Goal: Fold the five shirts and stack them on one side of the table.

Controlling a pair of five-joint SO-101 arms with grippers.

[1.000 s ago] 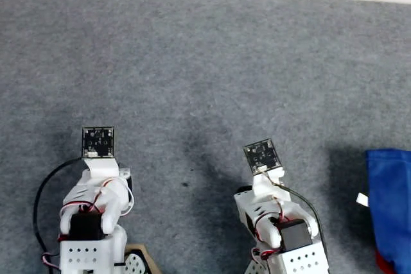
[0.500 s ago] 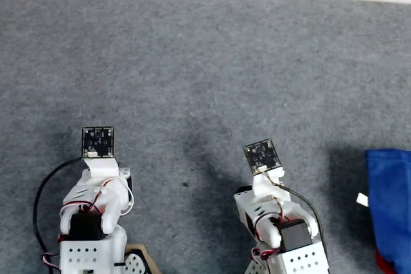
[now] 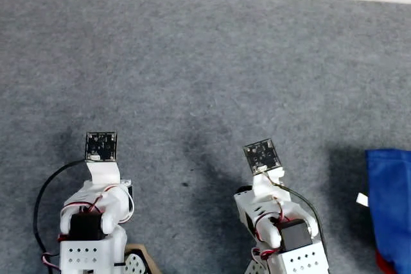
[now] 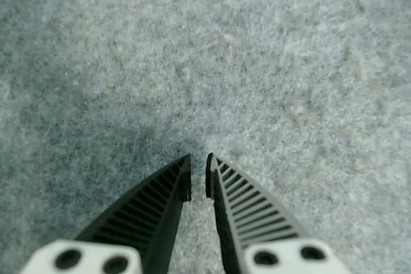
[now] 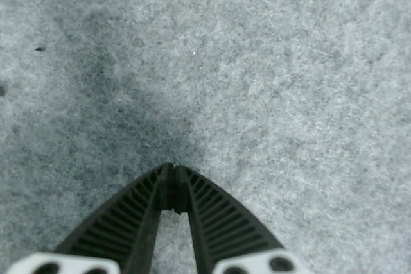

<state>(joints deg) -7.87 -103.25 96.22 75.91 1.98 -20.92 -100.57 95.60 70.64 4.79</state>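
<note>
A grey felt-covered table (image 3: pixel 205 62) spreads under the high view, with 2 white plastic arms at its near edge. The left arm (image 3: pixel 96 213) stands over the near left part of the felt, and a small square black camera board (image 3: pixel 101 146) on its wrist faces up. The right arm (image 3: pixel 277 219) stands near the middle of the near edge, with its own board turned at a slant. A thin black cable (image 3: pixel 38 200) loops beside the left arm's base. A tiny dark speck (image 3: pixel 184 184) lies on the felt between the 2 arms.

In the left wrist view the left gripper (image 4: pixel 198 174) points down at the grey felt. Its 2 black ribbed fingers (image 4: pixel 160 203) are drawn close, with a narrow slit between the tips, and they hold nothing. In the right wrist view the right gripper (image 5: pixel 173 172) hangs over the felt as well, its fingertips pressed together and gripping nothing.

The blue cloth shirt (image 3: pixel 390 203) lies at the far right edge of the table, cut off by the frame, beyond the right arm and well apart from both grippers. A small white tag (image 3: pixel 363 200) sticks out from the side that faces the arms. A sliver of red cloth (image 3: pixel 383 262) shows at the shirt's near corner. How many shirts lie there cannot be told.
</note>
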